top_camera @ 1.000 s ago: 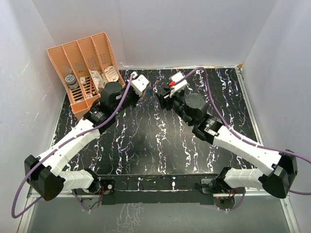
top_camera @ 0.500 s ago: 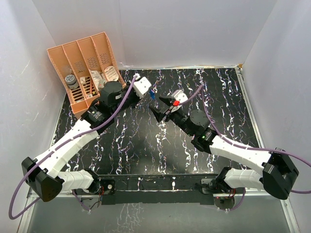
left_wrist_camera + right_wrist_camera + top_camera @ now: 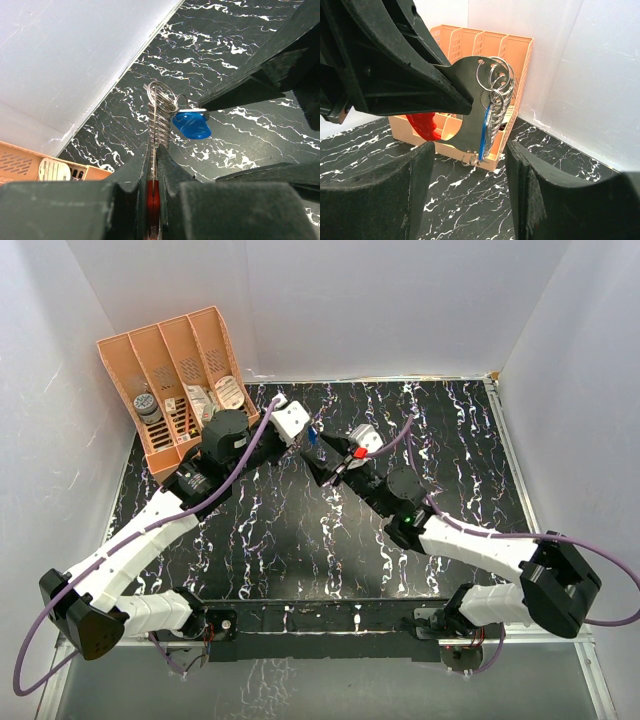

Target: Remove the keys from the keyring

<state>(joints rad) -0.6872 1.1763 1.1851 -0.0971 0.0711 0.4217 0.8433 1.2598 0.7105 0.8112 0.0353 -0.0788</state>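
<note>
My left gripper [image 3: 155, 150] is shut on the keyring, held above the table. Its red fob [image 3: 153, 200] sits between the jaws, and a stack of silvery rings [image 3: 161, 107] sticks out past the fingertips. One blue-headed key [image 3: 191, 125] hangs from the rings. In the right wrist view the key [image 3: 485, 135] hangs edge-on from the rings [image 3: 495, 80], beside the red fob [image 3: 422, 125]. My right gripper [image 3: 470, 150] is open, its fingers either side of the key without touching it. From above, the key [image 3: 313, 437] lies between both grippers.
An orange divided organizer [image 3: 170, 370] holding small items stands at the back left, close behind the left gripper. White walls enclose the black marbled table [image 3: 450, 440] on three sides.
My right gripper has swung left and lower, toward the left gripper, and now flanks the hanging key. The left gripper has shifted slightly right, still holding the keyring.
</note>
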